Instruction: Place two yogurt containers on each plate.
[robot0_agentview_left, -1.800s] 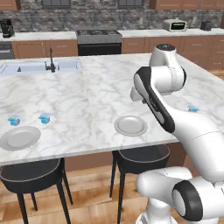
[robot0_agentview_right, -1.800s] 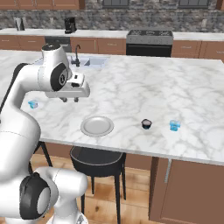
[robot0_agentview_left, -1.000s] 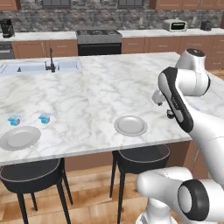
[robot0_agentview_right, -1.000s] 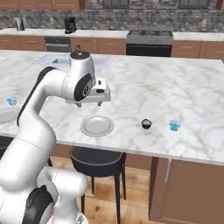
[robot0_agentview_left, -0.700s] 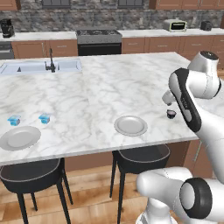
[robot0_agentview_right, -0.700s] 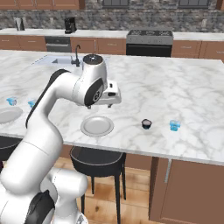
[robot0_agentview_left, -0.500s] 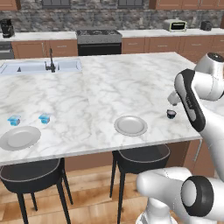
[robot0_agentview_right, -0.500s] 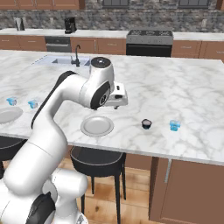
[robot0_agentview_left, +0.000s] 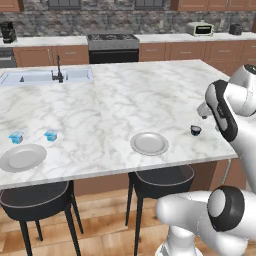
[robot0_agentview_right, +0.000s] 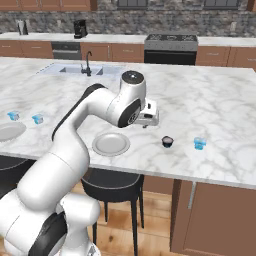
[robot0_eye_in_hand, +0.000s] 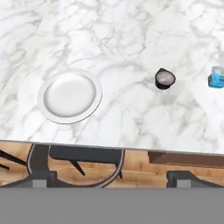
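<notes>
Marble counter: empty spread pincer (robot0_agentview_right: 146, 125) hovers, reaching next toward the small blue squarish yogurt cup (robot0_agentview_right: 200, 143) beyond its right.

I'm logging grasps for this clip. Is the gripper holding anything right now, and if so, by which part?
Nothing is held. The gripper hangs open above the counter, between the plate and the small dark cup, touching neither.
</notes>
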